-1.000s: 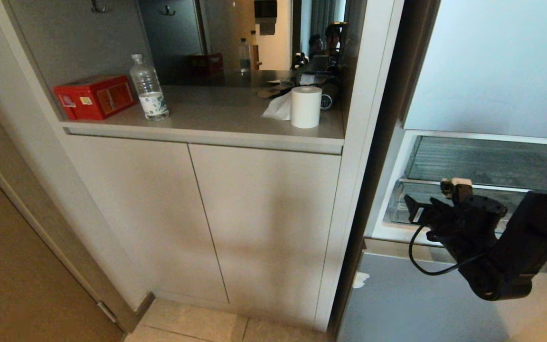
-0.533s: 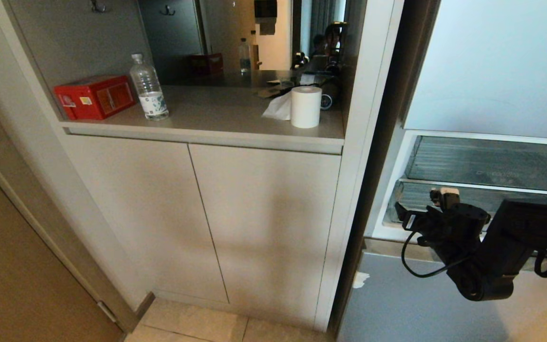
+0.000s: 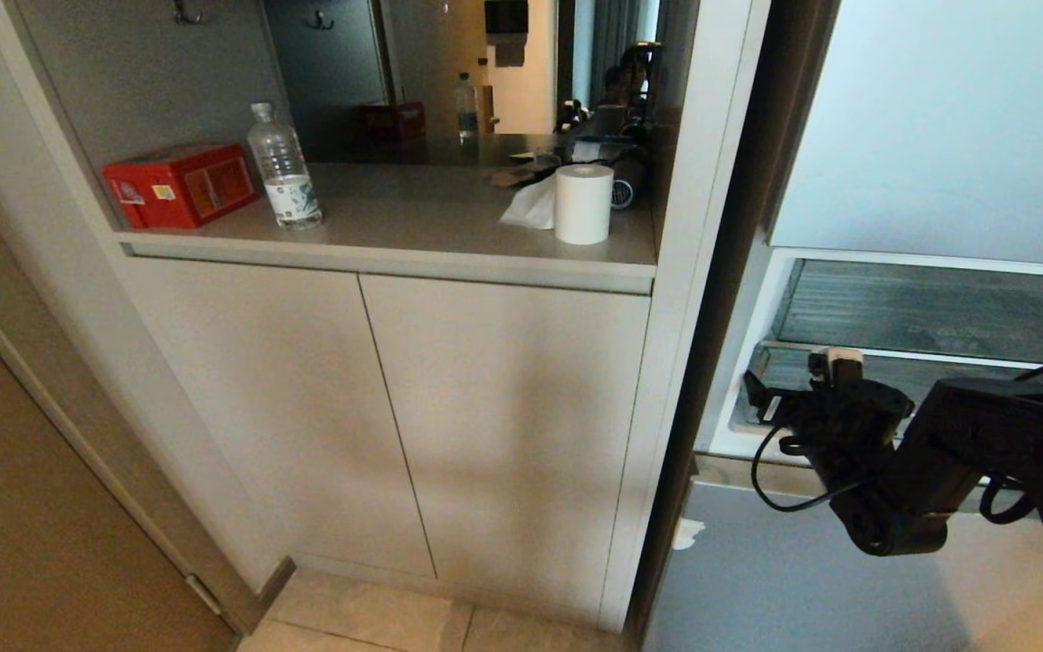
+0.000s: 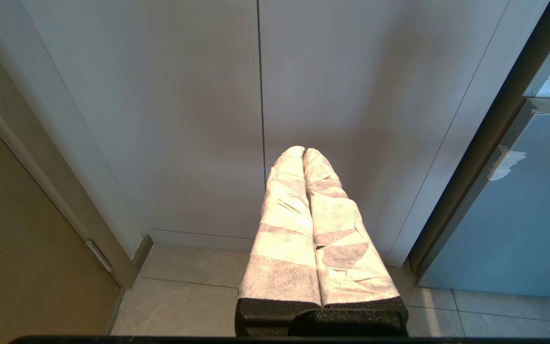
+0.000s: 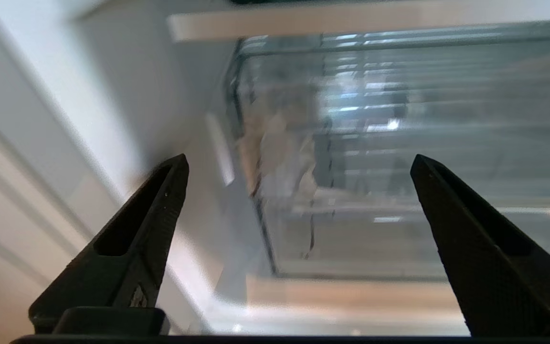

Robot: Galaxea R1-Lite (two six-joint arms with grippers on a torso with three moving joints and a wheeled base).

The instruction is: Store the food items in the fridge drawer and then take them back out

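Right gripper (image 5: 299,162) at fridge drawer (image 5: 399,143), jaws wide apart, empty. Left gripper (image 4: 303,153) parked, jaws together. Risk: jaws striking clear drawer wall; food unseen.

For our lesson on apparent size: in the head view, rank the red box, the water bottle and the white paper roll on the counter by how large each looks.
1. Red box, the largest.
2. and 3. Water bottle and white paper roll look alike: the bottle taller, the roll wider. All stand at similar depth on the counter.
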